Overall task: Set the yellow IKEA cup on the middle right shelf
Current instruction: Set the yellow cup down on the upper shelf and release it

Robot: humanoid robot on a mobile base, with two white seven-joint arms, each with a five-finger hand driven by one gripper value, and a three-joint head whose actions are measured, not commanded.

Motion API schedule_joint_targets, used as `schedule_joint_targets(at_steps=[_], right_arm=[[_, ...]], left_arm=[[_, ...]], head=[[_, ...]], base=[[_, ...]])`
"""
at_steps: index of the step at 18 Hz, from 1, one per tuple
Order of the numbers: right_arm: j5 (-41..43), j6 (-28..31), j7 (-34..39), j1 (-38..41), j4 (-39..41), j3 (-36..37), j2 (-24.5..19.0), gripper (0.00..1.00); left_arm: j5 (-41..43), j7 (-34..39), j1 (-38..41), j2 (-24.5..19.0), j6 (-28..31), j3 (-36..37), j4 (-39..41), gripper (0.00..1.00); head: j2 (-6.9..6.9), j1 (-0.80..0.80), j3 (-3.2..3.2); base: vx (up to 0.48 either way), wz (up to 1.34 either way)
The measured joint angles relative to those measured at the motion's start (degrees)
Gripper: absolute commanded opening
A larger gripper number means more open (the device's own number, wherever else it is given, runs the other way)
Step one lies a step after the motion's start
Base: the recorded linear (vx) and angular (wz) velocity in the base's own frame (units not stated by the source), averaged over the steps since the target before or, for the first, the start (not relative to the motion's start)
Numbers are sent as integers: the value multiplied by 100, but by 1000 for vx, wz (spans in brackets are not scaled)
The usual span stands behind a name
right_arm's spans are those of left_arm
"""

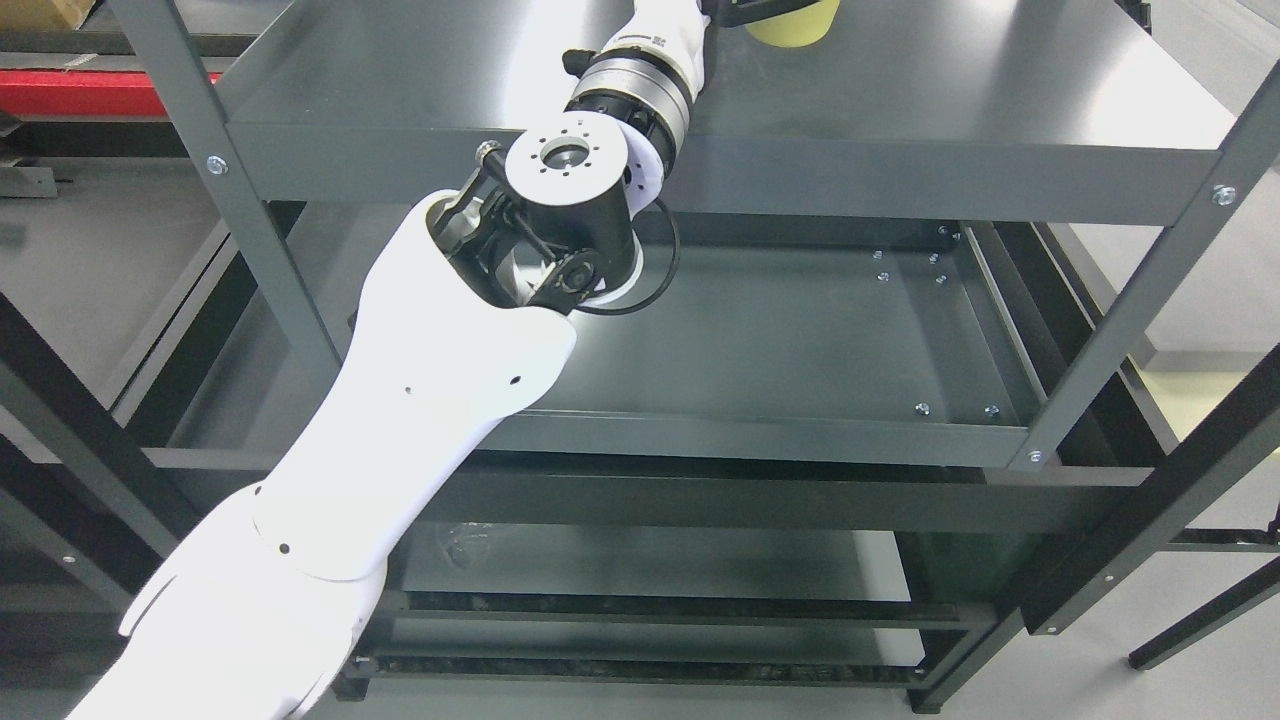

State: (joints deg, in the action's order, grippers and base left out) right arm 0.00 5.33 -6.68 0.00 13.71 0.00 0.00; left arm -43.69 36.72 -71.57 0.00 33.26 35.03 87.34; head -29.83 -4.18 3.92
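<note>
The yellow cup (795, 28) is at the twelve o'clock edge of the head view, held in the left hand above the top shelf (950, 90) of a dark grey metal rack, and only its lower part shows; the rim and any handle are cut off by the frame. The left arm (420, 380) rises from seven o'clock, bends at the elbow near the centre, and runs up toward twelve, where the wrist leaves the picture right beside the cup. A dark part of the left hand (752, 12) shows touching or just over the cup's left side, but how the fingers are placed around it, I cannot tell. The right arm is nowhere in view.

The shelf below, the middle shelf (800, 340), lies bare across the centre, and its right portion toward three o'clock is the likely target.

Judging by its look, the cup is probably a light, stiff plastic piece with smooth, slightly tapered walls. It should not crush or crack under a firm squeeze, but the glossy surface could slip, and the taper tends to let it slide downward out of a loose hold. A wrap around the body, fingers on one side and thumb opposite, high on the wider part, seems safest. Being so light, it could tip if nudged on release.
</note>
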Motion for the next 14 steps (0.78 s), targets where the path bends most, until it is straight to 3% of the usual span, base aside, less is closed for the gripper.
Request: schedule_joint_targets(at_steps=[8, 14], right_arm=[[0, 0, -2, 0, 0, 0, 0, 99], [0, 0, -2, 0, 0, 0, 0, 99]], left_arm=[[160, -85, -54, 0, 245, 58, -188, 92], [190, -109, -39, 0, 261, 41, -229, 99]], head=[[0, 0, 0], [0, 0, 0]], base=[[0, 0], [0, 0]])
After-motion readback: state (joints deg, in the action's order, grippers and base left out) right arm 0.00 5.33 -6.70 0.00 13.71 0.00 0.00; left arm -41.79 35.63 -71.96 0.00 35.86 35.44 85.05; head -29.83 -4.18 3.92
